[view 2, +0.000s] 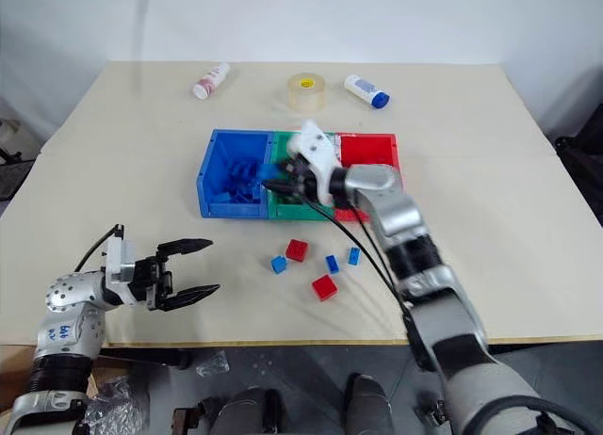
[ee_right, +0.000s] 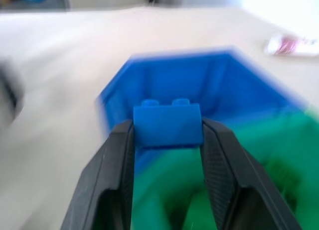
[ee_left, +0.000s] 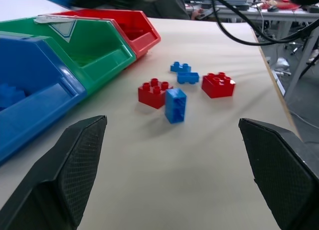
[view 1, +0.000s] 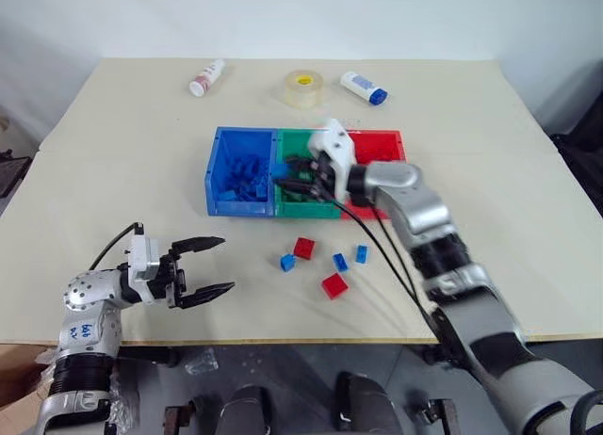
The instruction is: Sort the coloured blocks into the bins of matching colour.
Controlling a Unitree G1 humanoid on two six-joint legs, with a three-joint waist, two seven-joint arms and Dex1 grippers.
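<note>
**Blue brick pinched over the bins**

While the right gripper [ee_right: 167, 140] hung above the green bin [view 1: 303, 205], its two black fingers were pressed against the sides of a blue block [ee_right: 167, 124] — studs up, the brick sitting right between the fingertips. Just ahead of that brick lay the blue bin [view 1: 219, 171], already holding a heap of blue pieces; the red bin [view 1: 396, 138] closed the row on the far side of the green one. All three stood joined near the middle of the desk [view 1: 113, 171].

The left gripper [view 1: 207, 265] hovered near the desk's front left corner, fingers spread wide and holding nothing. To its right lay the loose bricks: two red blocks [view 1: 304, 248] [view 1: 334, 285] and three blue ones [view 1: 287, 262] [view 1: 340, 262] [view 1: 362, 253] — all apart from both grippers, in front of the bins.

Along the far edge lay two white bottles [view 1: 206, 77] [view 1: 364, 87] and a tape roll [view 1: 303, 88].
</note>
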